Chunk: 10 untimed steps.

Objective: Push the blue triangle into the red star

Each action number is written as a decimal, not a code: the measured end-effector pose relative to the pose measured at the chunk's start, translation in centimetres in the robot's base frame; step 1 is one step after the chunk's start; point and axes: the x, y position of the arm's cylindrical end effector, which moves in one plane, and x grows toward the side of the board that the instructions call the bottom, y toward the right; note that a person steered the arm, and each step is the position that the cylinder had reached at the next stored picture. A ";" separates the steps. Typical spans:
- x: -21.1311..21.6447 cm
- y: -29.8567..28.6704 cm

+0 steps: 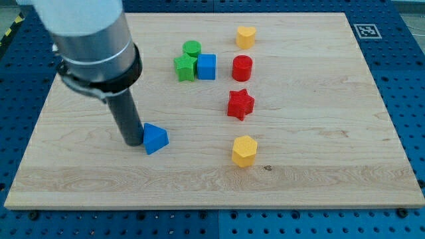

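Note:
The blue triangle (155, 138) lies on the wooden board left of centre. My tip (132, 142) stands right at its left side, touching or nearly touching it. The red star (240, 104) lies to the right of the triangle and a little nearer the view's top, well apart from it.
A yellow hexagon (244, 151) lies below the red star. A red cylinder (242, 68) lies above the star. A blue cube (206, 66), a green star (185, 68) and a green cylinder (192, 48) cluster at top centre. A yellow block (246, 36) is near the top edge.

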 end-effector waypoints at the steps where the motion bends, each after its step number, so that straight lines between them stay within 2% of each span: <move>1: -2.8 0.0; 2: -3.8 0.1; 6: 3.5 -3.2; 10: 2.4 3.5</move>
